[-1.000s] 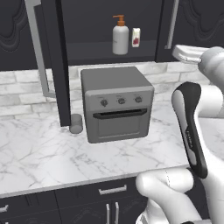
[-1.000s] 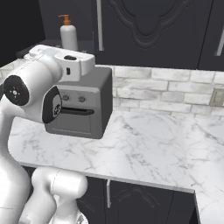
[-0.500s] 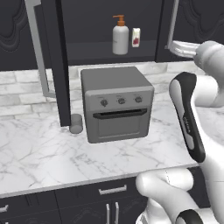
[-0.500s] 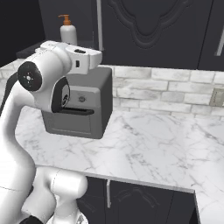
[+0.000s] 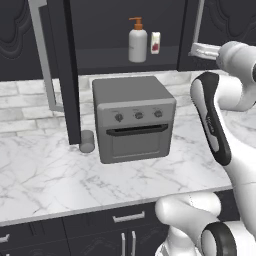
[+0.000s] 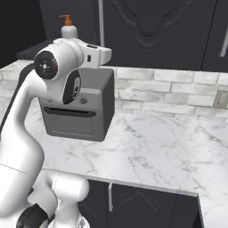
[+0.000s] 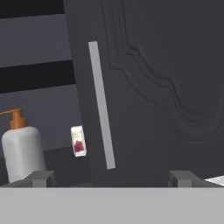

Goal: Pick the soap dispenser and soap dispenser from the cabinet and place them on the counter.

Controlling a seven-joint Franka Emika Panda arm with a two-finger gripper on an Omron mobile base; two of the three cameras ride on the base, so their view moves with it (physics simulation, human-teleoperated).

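Claw (image 7: 112, 178) spread wide, holding nothing, facing the cabinet door (image 7: 144, 87); white soap bottle (image 7: 22, 151) at its nine o'clock, small carton (image 7: 78, 141) apparently just behind.

the bottle (image 5: 137, 44) stands on a shelf in the cabinet (image 5: 210, 20), with a carton (image 5: 155, 42) just to its right. an oven (image 5: 132, 117) sits on the counter (image 5: 45, 175) below them. a cup (image 5: 87, 141), maybe touching the oven, stands at its left.

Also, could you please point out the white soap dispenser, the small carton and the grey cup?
white soap dispenser (image 5: 137, 46), left base view, bottle body.
small carton (image 5: 155, 42), left base view, front face.
grey cup (image 5: 87, 141), left base view, side wall.
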